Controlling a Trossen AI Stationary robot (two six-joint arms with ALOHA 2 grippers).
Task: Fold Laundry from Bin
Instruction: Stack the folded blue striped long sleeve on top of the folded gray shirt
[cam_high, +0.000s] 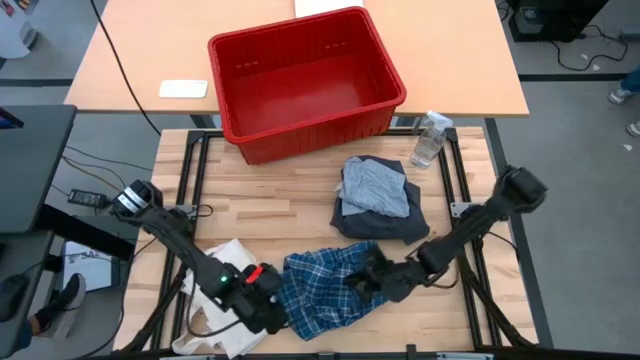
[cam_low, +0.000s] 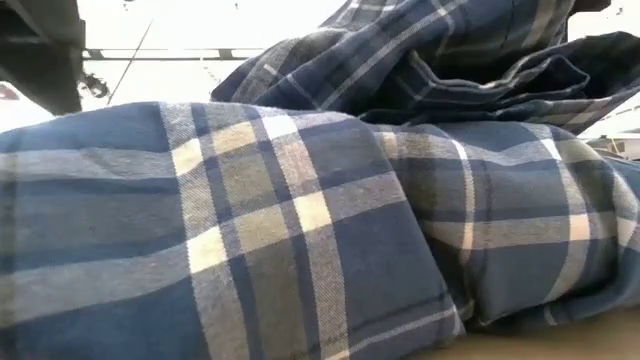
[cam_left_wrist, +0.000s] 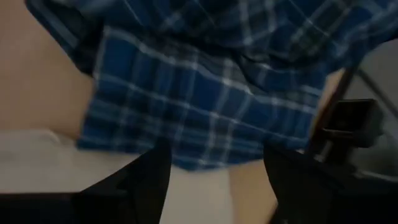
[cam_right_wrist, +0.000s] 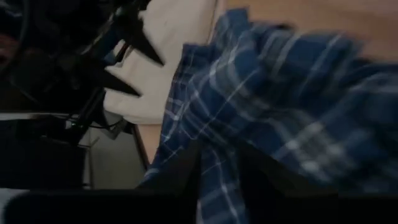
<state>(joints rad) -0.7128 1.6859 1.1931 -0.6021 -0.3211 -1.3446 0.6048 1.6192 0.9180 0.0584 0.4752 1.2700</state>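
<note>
The blue-and-white plaid shirt (cam_high: 325, 287) lies crumpled on the table near its front edge, and it fills the low view (cam_low: 300, 220). My left gripper (cam_high: 270, 305) is open at the shirt's left edge. In the left wrist view the shirt's edge (cam_left_wrist: 199, 155) lies just ahead of that gripper's spread fingers (cam_left_wrist: 214, 180). My right gripper (cam_high: 372, 282) is opening above the shirt's right part. The red bin (cam_high: 305, 80) stands at the far side with nothing showing inside. A light grey piece (cam_high: 375, 185) lies on a folded dark grey top (cam_high: 385, 225). My right gripper has its two fingers apart above the plaid shirt (cam_right_wrist: 219, 177), on the shirt's right side. It comes in low from the table's right, slanting down. Much of the shirt lies slack on the table.
A cream tote bag (cam_high: 222, 262) lies under my left arm at the front left. A clear spray bottle (cam_high: 430, 140) stands beside the bin's right corner. A second table (cam_high: 120, 60) lies behind the bin. Bare wood shows between the shirt and the bin.
</note>
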